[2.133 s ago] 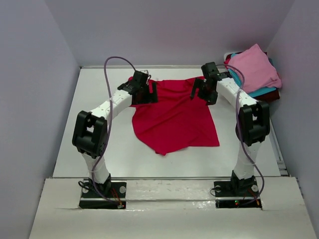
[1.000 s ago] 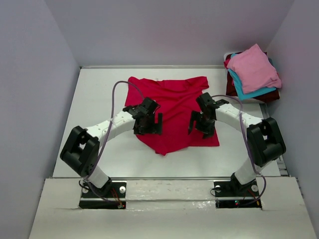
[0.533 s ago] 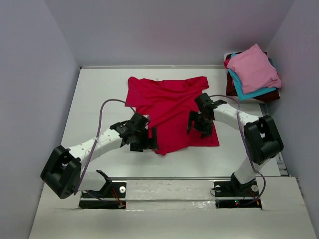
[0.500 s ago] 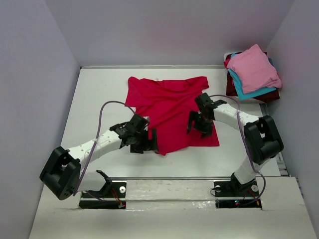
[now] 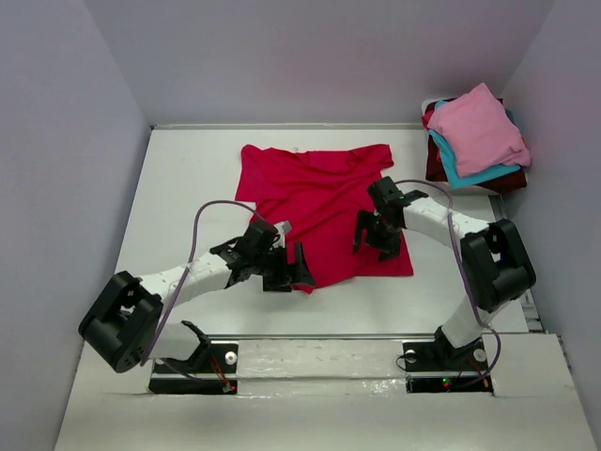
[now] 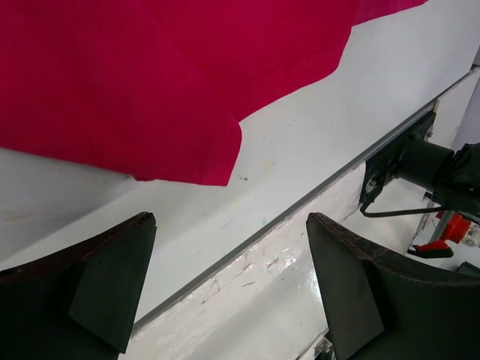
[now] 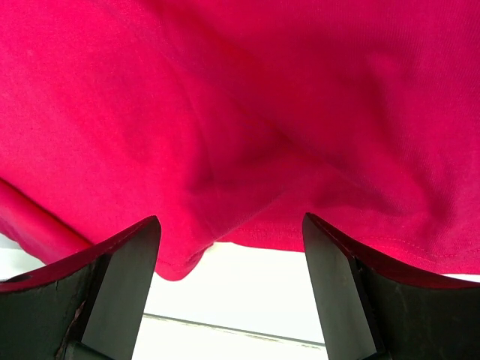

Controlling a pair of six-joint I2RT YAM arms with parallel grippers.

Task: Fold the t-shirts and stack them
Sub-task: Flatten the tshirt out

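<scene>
A crimson-red t-shirt (image 5: pixel 324 202) lies spread flat in the middle of the white table. My left gripper (image 5: pixel 297 266) is open and empty, low at the shirt's near-left hem corner. In the left wrist view the shirt's corner (image 6: pixel 217 154) lies just beyond the open gripper (image 6: pixel 231 247). My right gripper (image 5: pixel 377 238) is open and empty over the shirt's near-right part. In the right wrist view the shirt (image 7: pixel 247 105) fills the top and the gripper (image 7: pixel 231 247) straddles bare table below the hem. The light pink t-shirt (image 5: pixel 479 127) tops a stack with the teal-blue t-shirt (image 5: pixel 467 176) and the dark maroon t-shirt (image 5: pixel 512 180).
The stack sits at the table's back right corner. Grey walls enclose the table on three sides. A raised white ledge (image 5: pixel 319 357) with both arm bases runs along the near edge. The right arm's base (image 6: pixel 420 161) shows in the left wrist view.
Both grippers came from the shirt's far edge toward me. The left gripper swung down to the near-left hem and then shifted slightly right. The right gripper has stayed still for the last half second.
</scene>
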